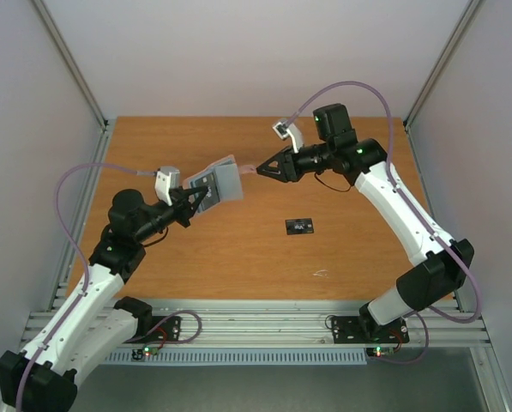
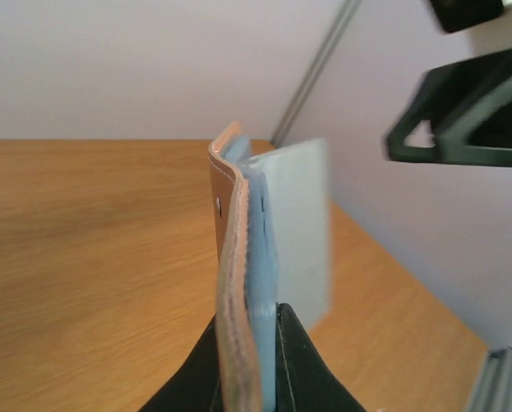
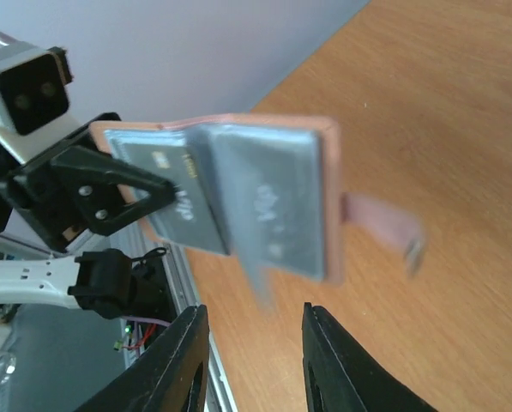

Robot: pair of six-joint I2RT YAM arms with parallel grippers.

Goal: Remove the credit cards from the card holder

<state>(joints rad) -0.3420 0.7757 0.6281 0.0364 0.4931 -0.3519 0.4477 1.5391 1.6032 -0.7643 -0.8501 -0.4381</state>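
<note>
item: card holder (image 1: 219, 180), tan-pink outside, blue-grey inside; held clear of the table (image 1: 238, 266), toward 10 o'clock of its middle in the top view, spread partly open, clamped at one lower edge in the left gripper (image 1: 199, 196), closed tight on the leather. handling, as judged: light, soft, floppy at the fold, apt to twist or swing if tugged; stitched edge likely the firmest place to hold. contents: thin, stiff, slick cards expected in the pockets; dark panel (image 3: 191, 219) with pale marks on the inner face in the right wrist view, perhaps a card, too blurred to confirm; probably best taken by an exposed short edge and drawn along the pocket, not across it. right gripper (image 3: 256, 313): at 3 o'clock of the holder, near it, fingers parted a moderate way, nothing between them. nearby: pinkish blurred strip (image 3: 380, 225) between holder and right gripper, nature unclear; black card (image 1: 299, 226) with white marks flat on the table at 4 o'clock of the holder, well apart; small pale mark (image 1: 320, 274) on the wood at 5 o'clock. obstructions: none seen between right gripper and holder apart from the pinkish strip; loose flap (image 2: 294, 232) possibly covering the pockets.
</note>
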